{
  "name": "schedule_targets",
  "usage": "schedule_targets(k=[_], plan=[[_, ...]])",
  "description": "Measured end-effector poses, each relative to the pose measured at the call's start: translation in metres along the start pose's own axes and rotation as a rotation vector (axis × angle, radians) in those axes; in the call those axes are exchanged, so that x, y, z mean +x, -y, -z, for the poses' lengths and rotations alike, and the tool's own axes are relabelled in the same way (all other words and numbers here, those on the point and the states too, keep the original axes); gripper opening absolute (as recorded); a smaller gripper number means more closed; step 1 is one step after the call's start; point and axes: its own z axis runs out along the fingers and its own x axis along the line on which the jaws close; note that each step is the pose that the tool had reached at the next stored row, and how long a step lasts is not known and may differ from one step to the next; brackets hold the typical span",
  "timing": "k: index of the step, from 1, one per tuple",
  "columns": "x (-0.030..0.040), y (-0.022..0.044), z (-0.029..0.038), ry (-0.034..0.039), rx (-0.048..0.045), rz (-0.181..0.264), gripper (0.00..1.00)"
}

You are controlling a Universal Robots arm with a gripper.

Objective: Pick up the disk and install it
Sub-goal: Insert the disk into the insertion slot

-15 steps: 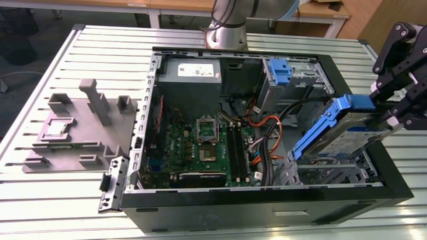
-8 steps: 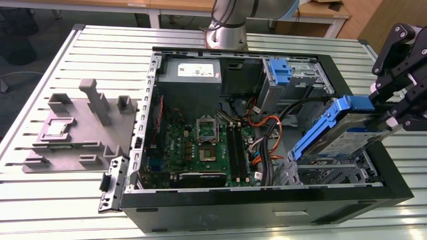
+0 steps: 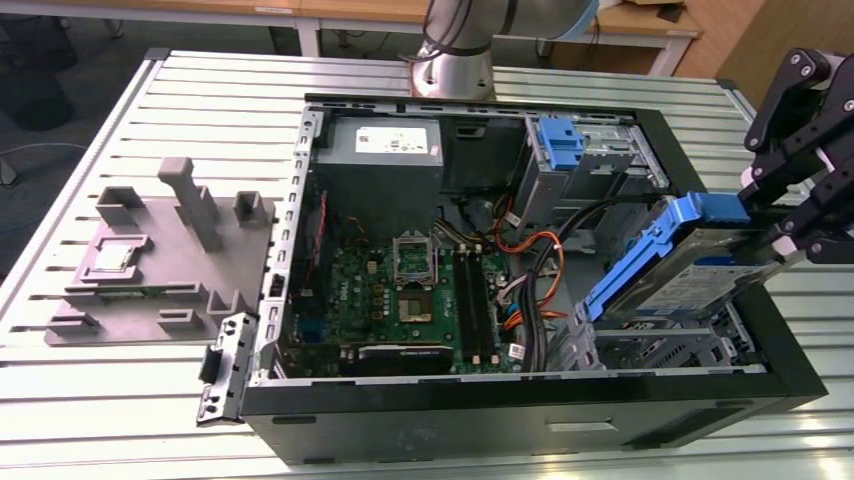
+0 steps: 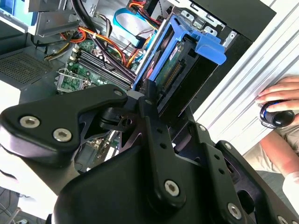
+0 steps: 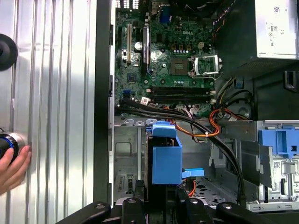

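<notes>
Pincer (image 3: 778, 235) clenched on disk (image 3: 687, 270); disk tilted, blue-railed, lower end above grey drive cage (image 3: 641, 345) inside open computer case (image 3: 534, 425). Case lying on slatted bench (image 3: 120, 420).

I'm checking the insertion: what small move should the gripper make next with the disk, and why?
Probably ease the disk down, levelling it toward the metal bay. The gripper holds it tilted, its lower end near the bay but not seated, with cables close beside.
</notes>
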Motion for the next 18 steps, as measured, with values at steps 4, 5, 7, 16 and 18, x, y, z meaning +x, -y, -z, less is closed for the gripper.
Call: schedule_targets(k=[4,5,7,16,18], plan=[[0.0001,0.0,-0.0002,-0.0011,-0.0008,0.007,0.35],[0.0001,0.0,-0.0002,-0.0014,-0.0011,0.011,0.35],[0.0,0.0,-0.0001,-0.0017,-0.0012,0.011,0.35],[0.0009,0.0002,-0.0006,-0.0014,-0.0009,0.008,0.35],[0.0011,0.0003,-0.0007,-0.0015,-0.0007,0.007,0.35]])
